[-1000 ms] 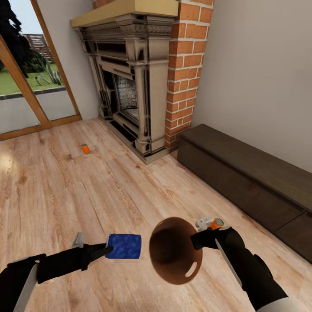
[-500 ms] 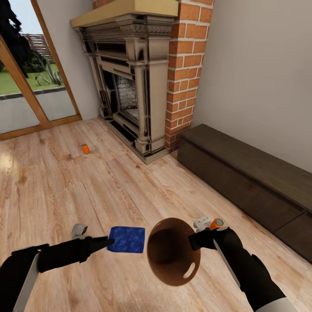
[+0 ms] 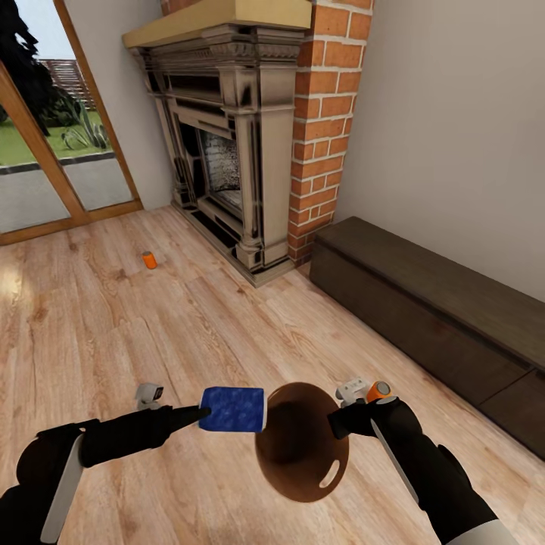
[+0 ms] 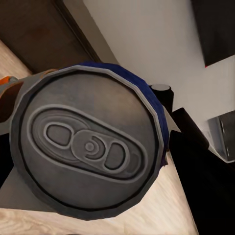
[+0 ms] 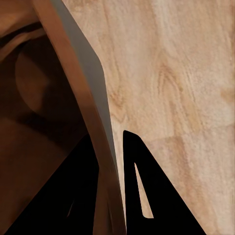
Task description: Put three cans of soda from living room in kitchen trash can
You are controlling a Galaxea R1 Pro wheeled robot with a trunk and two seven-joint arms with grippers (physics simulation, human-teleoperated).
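The mottled blue can (image 3: 232,409) lies on its side in the left gripper (image 3: 203,412), its grey top (image 4: 88,147) facing the wrist. The tash can (image 3: 301,454), tan-brown inside, hangs tilted from the right gripper (image 3: 334,418), whose fingers (image 5: 139,196) pinch its rim, touching the blue can's end. An orange can (image 3: 150,260) stands well apart from both.

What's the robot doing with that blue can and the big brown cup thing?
The robot's left gripper holds a blue soda can right at the rim of a trash can, which the right gripper grips by its wall, one of the jaws inside and one outside. The bin's brown inside faces the camera. An orange soda can stands on the wood floor near the fireplace.
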